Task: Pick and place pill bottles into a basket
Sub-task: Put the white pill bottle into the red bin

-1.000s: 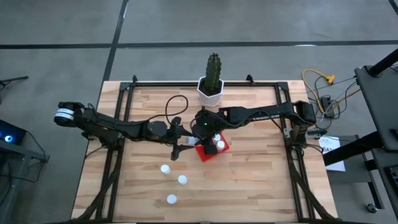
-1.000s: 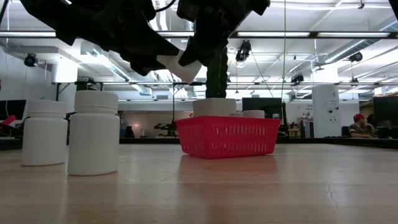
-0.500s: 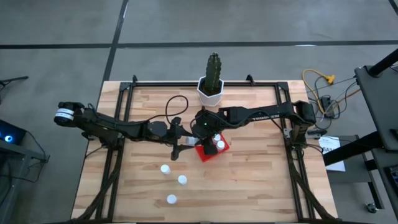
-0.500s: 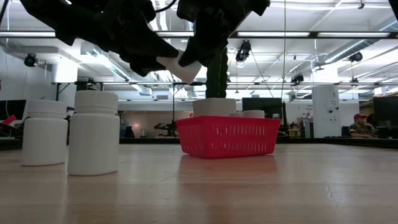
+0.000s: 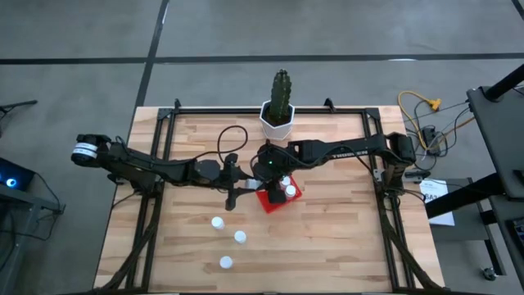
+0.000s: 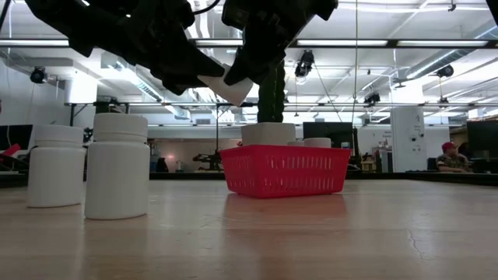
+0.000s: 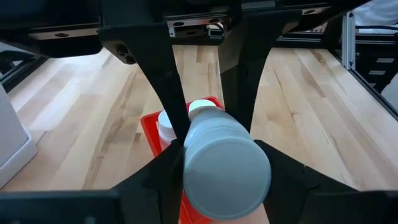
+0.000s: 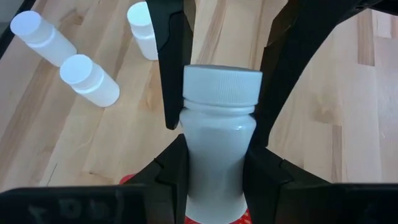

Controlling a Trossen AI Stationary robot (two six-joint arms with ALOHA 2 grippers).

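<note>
One white pill bottle (image 6: 227,84) hangs tilted in the air between both grippers, just left of the red basket (image 5: 278,199). My left gripper (image 5: 245,188) reaches in from the table's left and is shut on the bottle's cap end. My right gripper (image 5: 264,172) comes from the right and is shut on the bottle's body. Two bottles (image 5: 287,187) stand in the basket. Three more bottles (image 5: 217,221), (image 5: 239,236), (image 5: 225,262) stand on their bases on the table nearer the front. My left gripper pinches the bottle's cap end (image 7: 227,174) between its two fingers (image 8: 173,74), coming from the table's left. The bottle lies along the fingers, clear of the table. My right gripper pinches the bottle's body (image 8: 217,149) below the cap between its two fingers (image 8: 171,171), slanting down from the far right. The bottle lies along the fingers, cap pointing away from the wrist, tilted above the basket's left edge.
A white faceted pot with a green cactus (image 5: 279,111) stands at the table's far edge behind the basket. Black frame rails (image 5: 164,123) run along the table's sides. Bare wood lies to the right of the basket and along the front.
</note>
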